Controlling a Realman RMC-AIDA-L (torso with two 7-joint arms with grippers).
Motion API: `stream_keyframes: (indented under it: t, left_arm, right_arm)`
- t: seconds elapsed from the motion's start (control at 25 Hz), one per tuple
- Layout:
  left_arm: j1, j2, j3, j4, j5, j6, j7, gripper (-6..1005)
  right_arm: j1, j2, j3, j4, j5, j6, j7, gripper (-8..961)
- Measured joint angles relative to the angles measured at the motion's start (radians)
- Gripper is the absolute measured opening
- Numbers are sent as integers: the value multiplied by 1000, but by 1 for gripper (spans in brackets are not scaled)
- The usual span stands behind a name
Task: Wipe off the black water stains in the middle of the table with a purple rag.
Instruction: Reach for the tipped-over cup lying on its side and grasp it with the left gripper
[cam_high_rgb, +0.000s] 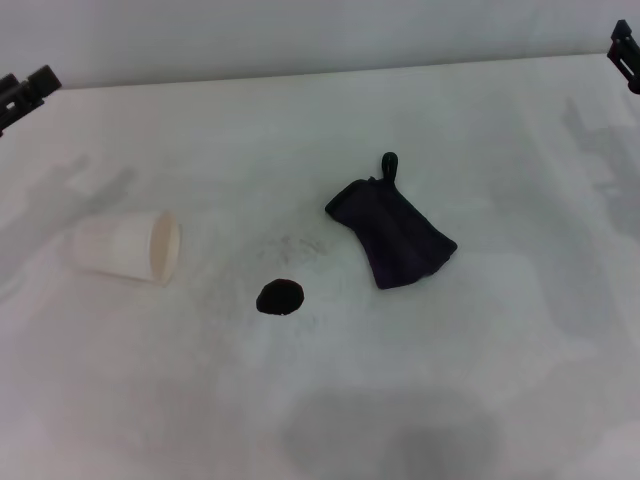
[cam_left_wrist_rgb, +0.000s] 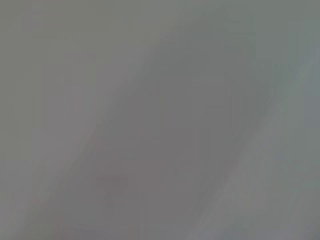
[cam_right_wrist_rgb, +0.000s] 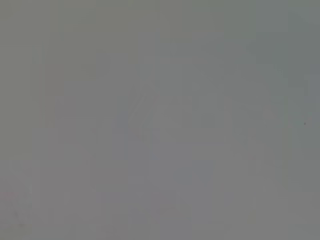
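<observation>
The purple rag (cam_high_rgb: 392, 232) lies crumpled on the white table (cam_high_rgb: 500, 380), a little right of the middle, with its small loop pointing to the far side. The black water stain (cam_high_rgb: 280, 297) is a small glossy blot to the near left of the rag, apart from it. My left gripper (cam_high_rgb: 28, 90) shows only at the far left edge of the head view, and my right gripper (cam_high_rgb: 626, 52) only at the far right edge. Both are far from the rag. The wrist views show only plain grey surface.
A white paper cup (cam_high_rgb: 130, 246) lies on its side to the left of the stain, its mouth facing right. Faint grey smudges sit between the stain and the rag. The table's far edge runs along the top.
</observation>
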Motion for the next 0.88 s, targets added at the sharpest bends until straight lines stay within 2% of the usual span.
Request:
stream_keyframes:
  t: [0.12, 0.16, 0.2, 0.24, 0.4, 0.44, 0.48, 0.52, 0.68, 0.88]
  left_arm:
    - [-95, -32, 145, -244, 63, 6, -189, 887]
    - [-123, -42, 157, -307, 104, 12, -216, 887]
    - [-179, -54, 160, -404, 175, 33, -234, 887]
    - [-209, -52, 160, -430, 213, 53, -233, 887]
    - [-252, -43, 160, -447, 279, 86, -198, 888]
    - [-303, -31, 160, -455, 384, 111, -111, 888]
    - [-312, -30, 161, -458, 409, 114, -94, 887]
    - [-351, -26, 160, -470, 502, 130, -26, 887]
    - [-398, -28, 160, -495, 607, 176, 96, 885]
    - [-443, -53, 159, -598, 681, 204, 228, 883]
  right_arm:
    - [6, 3, 0, 2, 0, 1, 0, 838]
    - [9, 3, 0, 5, 0, 1, 0, 838]
    - [12, 4, -1, 9, 0, -1, 1, 838]
    - [13, 4, -1, 9, 0, -2, 1, 837]
    - [14, 6, -1, 10, 0, -4, 2, 836]
    - [15, 7, -1, 11, 0, -5, 2, 835]
    - [15, 7, -1, 13, 0, -5, 2, 835]
    - [16, 8, -1, 16, 0, -5, 7, 835]
    - [19, 8, 4, 24, 0, -9, 37, 833]
    - [21, 7, 10, 24, 6, -24, 51, 831]
